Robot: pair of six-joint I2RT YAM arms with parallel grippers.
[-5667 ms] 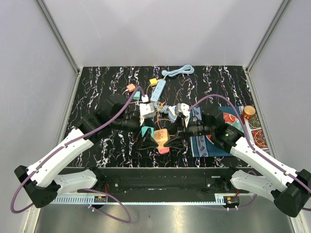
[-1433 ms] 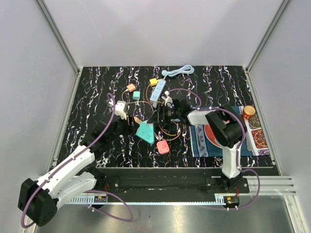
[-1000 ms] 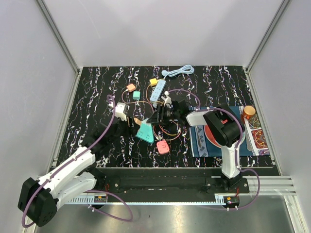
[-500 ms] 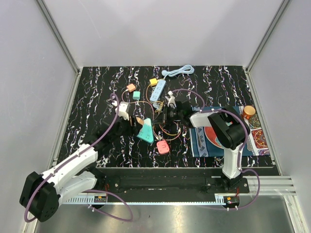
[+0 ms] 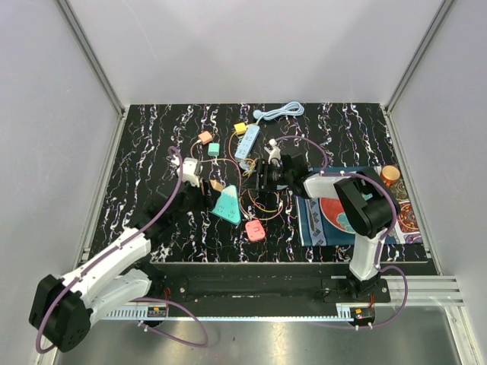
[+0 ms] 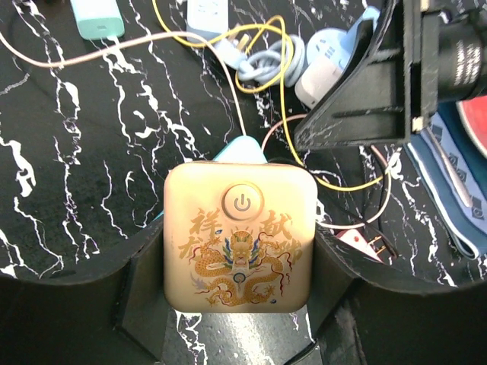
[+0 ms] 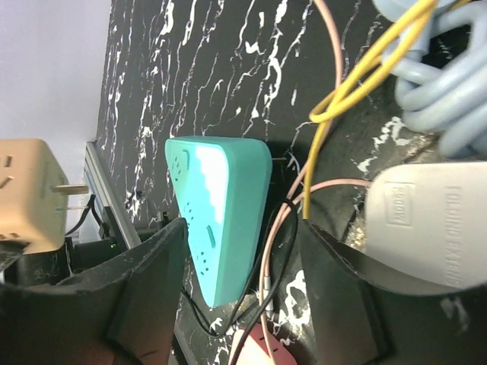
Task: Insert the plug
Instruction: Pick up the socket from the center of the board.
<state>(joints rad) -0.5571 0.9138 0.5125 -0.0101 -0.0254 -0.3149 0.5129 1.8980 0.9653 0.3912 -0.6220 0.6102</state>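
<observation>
- Plug (image 6: 240,228): a tan cube with a power button and a gold dragon on its face, pinched on both sides by the left hand (image 6: 240,274).
- Seated deep between the two black fingers (image 6: 144,285), with its face turned to the wrist camera.
- From the right wrist, plug (image 7: 27,194) at the far left edge, one metal prong pointing toward the teal strip (image 7: 221,220); a clear gap between prong and strip.
- From above, plug (image 5: 217,185) just left of the teal strip (image 5: 227,205), near the middle of the bench (image 5: 152,137).
- Teal strip: a triangular block with sockets on its face, flat on the bench, a black cord under its edge.
- Right hand (image 7: 242,236): fingers spread, nothing gripped between them, only the teal strip and cords in the gap.
- Grey plug (image 7: 430,228) beside the right hand's outer finger; cannot tell whether touching.
- Yellow cord (image 7: 365,84) looped over a pale blue cable (image 7: 441,91) beyond the grey plug.
- Pink plug (image 5: 255,230) near the teal strip, on the side toward the arm bases.
- Blue strip (image 5: 247,141) farther back, well apart from both hands.
</observation>
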